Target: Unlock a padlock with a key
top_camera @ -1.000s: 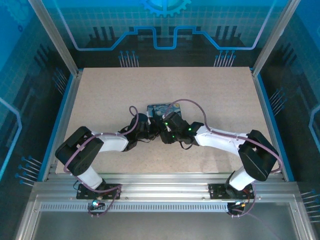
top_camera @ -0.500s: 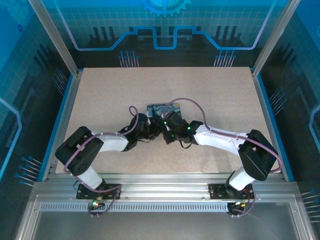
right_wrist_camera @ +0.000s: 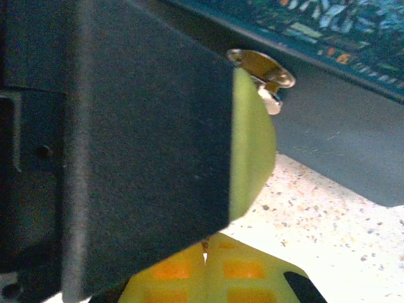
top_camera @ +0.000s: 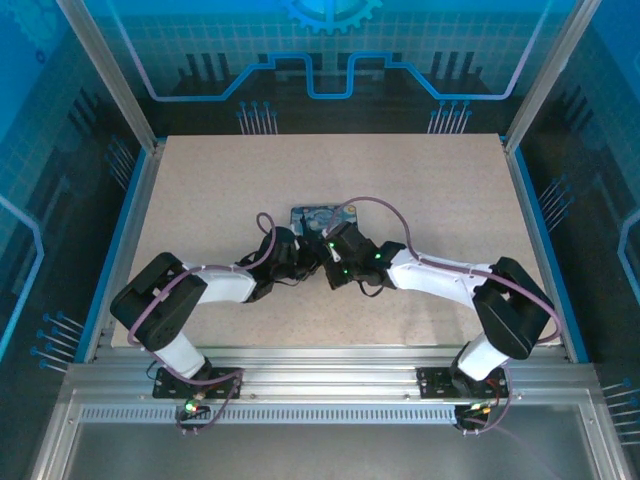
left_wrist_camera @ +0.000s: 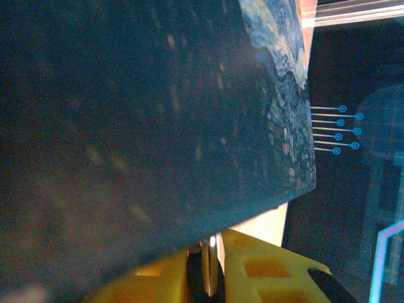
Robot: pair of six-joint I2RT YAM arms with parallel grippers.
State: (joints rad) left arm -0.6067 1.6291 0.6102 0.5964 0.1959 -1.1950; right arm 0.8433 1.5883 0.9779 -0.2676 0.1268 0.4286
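Table (top_camera: 200, 200), middle: one dark blue patterned box (top_camera: 322, 214), with both arms meeting at its near side.
Right gripper (right_wrist_camera: 205, 257): yellow fingers pressed together.
Left gripper (left_wrist_camera: 211, 278): thin slit between the fingers, hard against the box (whether it grips anything, I cannot tell).
Small brass-and-silver metal piece (right_wrist_camera: 262, 71) on the box's side, seemingly the padlock.
Key: too small to make out.

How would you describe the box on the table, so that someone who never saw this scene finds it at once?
Start from the speckled beige table. Near its middle the left arm and the right arm meet, and the box lies just beyond that point. It is flat, dark blue with a colourful printed top, unlike the white-and-black arms.
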